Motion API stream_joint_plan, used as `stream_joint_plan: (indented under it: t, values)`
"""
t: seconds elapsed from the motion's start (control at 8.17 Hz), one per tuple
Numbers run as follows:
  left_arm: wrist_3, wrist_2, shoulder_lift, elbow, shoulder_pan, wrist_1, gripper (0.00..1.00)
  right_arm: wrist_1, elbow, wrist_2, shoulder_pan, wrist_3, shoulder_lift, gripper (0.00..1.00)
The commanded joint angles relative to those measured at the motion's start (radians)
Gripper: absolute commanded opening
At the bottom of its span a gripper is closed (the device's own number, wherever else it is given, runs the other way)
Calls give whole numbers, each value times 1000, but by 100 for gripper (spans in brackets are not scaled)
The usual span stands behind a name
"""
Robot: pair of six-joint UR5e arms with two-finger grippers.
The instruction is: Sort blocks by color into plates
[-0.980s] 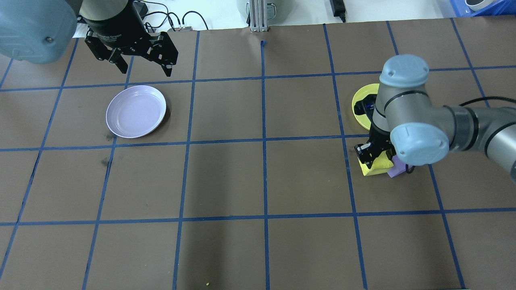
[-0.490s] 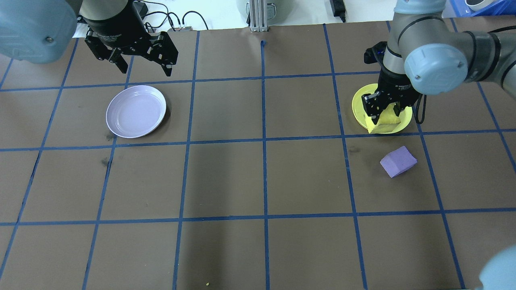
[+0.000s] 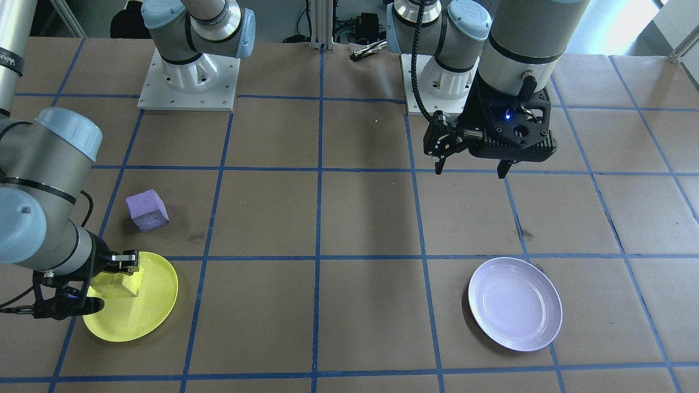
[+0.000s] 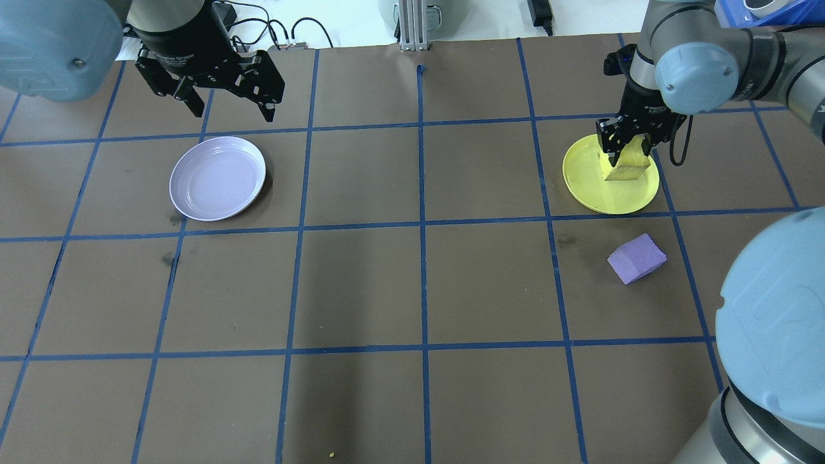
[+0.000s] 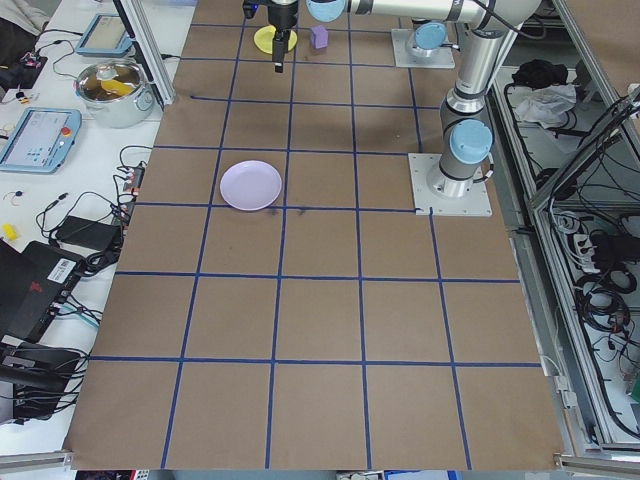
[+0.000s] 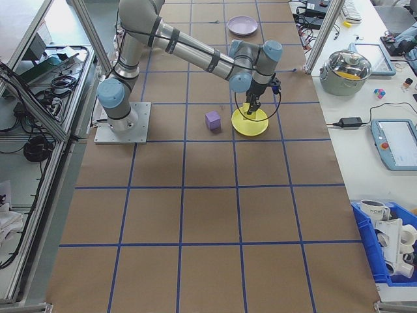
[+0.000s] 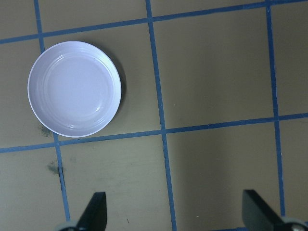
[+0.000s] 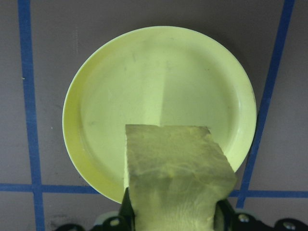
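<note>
Currently the right pincer point(image 4: 624, 156) is clenched on the yellow block point(image 4: 626, 165), holding it over the yellow plate point(image 4: 590, 183). In the right wrist view the block point(image 8: 175, 173) sits toward the plate's point(image 8: 106, 82) 6 o'clock edge, not over its centre. The block does not touch the plate yet. The hold appears to serve a colour-matched drop: block above its own plate, awaiting release.

The purple block point(image 4: 637, 258) lies on the bench point(image 4: 412, 290), near the yellow plate's 6 o'clock side in the overhead view, apart from it. It is not yet sorted.

The left pincer point(image 4: 222, 96) hangs released and empty, near the lavender plate's point(image 4: 218, 178) 12 o'clock rim. That plate holds nothing. This arm probably waits there to keep clear of the right arm.
</note>
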Motion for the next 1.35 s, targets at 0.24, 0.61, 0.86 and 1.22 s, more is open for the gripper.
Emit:
stream_joint_plan:
  t: [0.24, 0.61, 0.86, 1.22]
  values:
    - [1, -2, 3, 1, 0, -1, 100, -4, -6, 0, -8, -7, 63, 94]
    - [1, -2, 13, 1, -2, -1, 100, 17, -6, 3, -8, -7, 45, 100]
    - [1, -2, 12, -1, 0, -1, 100, 146, -3, 3, -10, -92, -40, 100]
    - [-1, -2, 7, -1, -2, -1, 100, 139, 168, 0, -13, -300, -131, 100]
